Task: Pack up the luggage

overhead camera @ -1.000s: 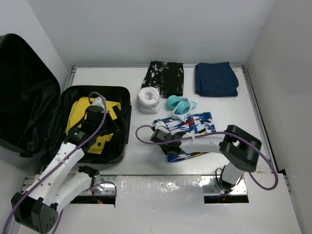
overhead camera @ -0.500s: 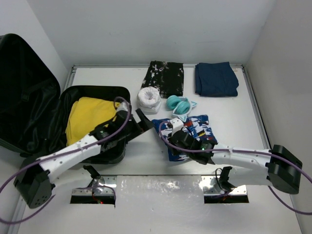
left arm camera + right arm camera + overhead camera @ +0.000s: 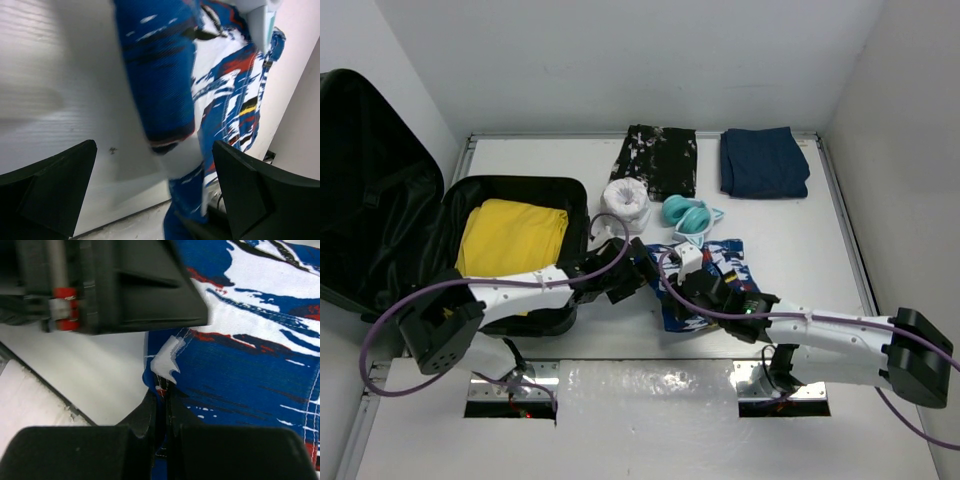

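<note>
The luggage [image 3: 375, 190], a black hard-shell cabin suitcase with black fabric lining, lies open at the left of the white surface [image 3: 800, 230], its lid propped against the left wall and its base flat beside it. Contents of base: one folded yellow garment [image 3: 510, 235]. Items on the surface outside the case: a blue, white and red printed cloth garment [image 3: 725, 265] at centre, just beside the case's right rim; a rolled white fabric bundle [image 3: 624, 203] and teal headphones [image 3: 688, 215] just behind it; a folded black-and-white patterned garment [image 3: 658, 160] and a folded navy garment [image 3: 764, 162] along the far edge. Left fingers [image 3: 55, 190]: spread wide, holding nothing, aimed at the left edge of the printed garment [image 3: 165, 75], which fills the gap ahead of them. Right fingers [image 3: 142, 417]: pressed together on the near-left hem of the printed garment [image 3: 250, 340], a fold of cloth pinched between them; the left arm's black body sits close above. Step in hand, by judgement: taking up the printed garment with both arms, the second item for the case. Next move, by judgement: the left fingers need to close on the cloth edge opposite the right's pinch, then both arms lift together and carry leftward over the rim, keeping the loose fabric from dragging on it, and lay it on the yellow garment.
</note>
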Robot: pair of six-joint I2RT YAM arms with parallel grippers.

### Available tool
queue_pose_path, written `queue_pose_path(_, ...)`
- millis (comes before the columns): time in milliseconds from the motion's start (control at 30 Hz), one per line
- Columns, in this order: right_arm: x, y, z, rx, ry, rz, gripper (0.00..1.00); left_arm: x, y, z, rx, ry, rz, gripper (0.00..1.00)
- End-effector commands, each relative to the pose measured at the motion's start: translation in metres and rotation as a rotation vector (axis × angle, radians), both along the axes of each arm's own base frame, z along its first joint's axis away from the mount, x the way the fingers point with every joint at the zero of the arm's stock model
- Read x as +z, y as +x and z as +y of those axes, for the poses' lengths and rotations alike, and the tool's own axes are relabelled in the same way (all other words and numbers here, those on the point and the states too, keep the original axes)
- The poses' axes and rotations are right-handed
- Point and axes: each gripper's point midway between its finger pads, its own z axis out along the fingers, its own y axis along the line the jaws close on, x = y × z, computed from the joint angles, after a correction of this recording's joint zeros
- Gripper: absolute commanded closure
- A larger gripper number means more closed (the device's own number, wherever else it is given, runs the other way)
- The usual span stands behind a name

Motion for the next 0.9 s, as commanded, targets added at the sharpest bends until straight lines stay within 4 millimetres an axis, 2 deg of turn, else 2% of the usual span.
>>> queue_pose_path(0, 0.029, -0.001, 0.030, 0.070, 0.157, -0.035, 1.00, 0.028, 0.018, -0.031, 0.010, -0.108, -0.064, 0.01)
queue_pose_path(67, 0.032, -0.005, 0.033, 0.096, 0.170, -0.033, 1.00, 0.027, 0.019, -0.037, 0.002, -0.111, -0.063, 0.06)
queue_pose_path(167, 0.036, -0.005, 0.034, 0.101, 0.185, -0.041, 1.00, 0.022, 0.020, -0.051, -0.018, -0.126, -0.064, 0.24)
queue_pose_path(200, 0.040, -0.005, 0.033, 0.107, 0.190, -0.051, 1.00, 0.014, 0.019, -0.054, -0.027, -0.120, -0.045, 0.38)
queue_pose_path(233, 0.039, -0.006, 0.032, 0.104, 0.187, -0.047, 1.00, 0.011, 0.018, -0.055, -0.032, -0.119, -0.043, 0.44)
queue_pose_path(267, 0.043, -0.007, 0.031, 0.108, 0.200, -0.055, 1.00, 0.008, 0.018, -0.056, -0.034, -0.116, -0.041, 0.59)
queue_pose_path(333, 0.045, -0.012, 0.033, 0.133, 0.224, -0.048, 1.00, 0.008, 0.019, -0.058, -0.045, -0.105, -0.049, 0.75)
queue_pose_path(367, 0.045, -0.014, 0.032, 0.140, 0.224, -0.042, 0.97, 0.007, 0.016, -0.054, -0.049, -0.083, -0.041, 0.92)
queue_pose_path(400, 0.049, -0.017, 0.032, 0.148, 0.241, -0.041, 0.78, 0.009, 0.016, -0.053, -0.063, -0.062, -0.058, 0.99)
queue_pose_path(467, 0.049, -0.023, 0.025, 0.142, 0.241, -0.014, 0.38, 0.015, 0.013, -0.040, -0.058, 0.008, -0.069, 1.00)
queue_pose_path(500, 0.058, -0.024, 0.022, 0.137, 0.267, -0.024, 0.08, 0.020, 0.016, -0.033, -0.051, 0.040, -0.100, 1.00)
queue_pose_path(533, 0.056, -0.027, 0.015, 0.128, 0.252, -0.010, 0.01, 0.033, 0.014, -0.028, -0.050, 0.038, -0.125, 1.00)
queue_pose_path(567, 0.057, -0.029, 0.010, 0.113, 0.249, -0.001, 0.01, 0.033, 0.011, -0.020, -0.051, 0.063, -0.128, 1.00)
queue_pose_path(600, 0.070, -0.031, 0.005, 0.111, 0.279, -0.017, 0.01, 0.036, 0.009, -0.015, -0.078, 0.086, -0.152, 1.00)
queue_pose_path(633, 0.072, -0.033, -0.004, 0.099, 0.254, -0.010, 0.01, 0.049, 0.007, -0.013, -0.100, 0.071, -0.186, 1.00)
queue_pose_path(700, 0.083, -0.033, -0.016, 0.074, 0.245, -0.029, 0.01, 0.057, 0.001, -0.009, -0.171, 0.094, -0.224, 1.00)
queue_pose_path(733, 0.097, -0.036, -0.026, 0.067, 0.247, -0.043, 0.01, 0.067, -0.002, -0.007, -0.193, 0.085, -0.245, 1.00)
queue_pose_path(800, 0.109, -0.032, -0.042, 0.026, 0.226, -0.084, 0.01, 0.072, -0.011, -0.002, -0.267, 0.115, -0.266, 1.00)
queue_pose_path(833, 0.122, -0.034, -0.054, 0.013, 0.225, -0.108, 0.01, 0.081, -0.014, 0.002, -0.284, 0.117, -0.285, 1.00)
queue_pose_path(867, 0.129, -0.029, -0.064, -0.029, 0.215, -0.134, 0.01, 0.081, -0.018, 0.011, -0.314, 0.168, -0.276, 1.00)
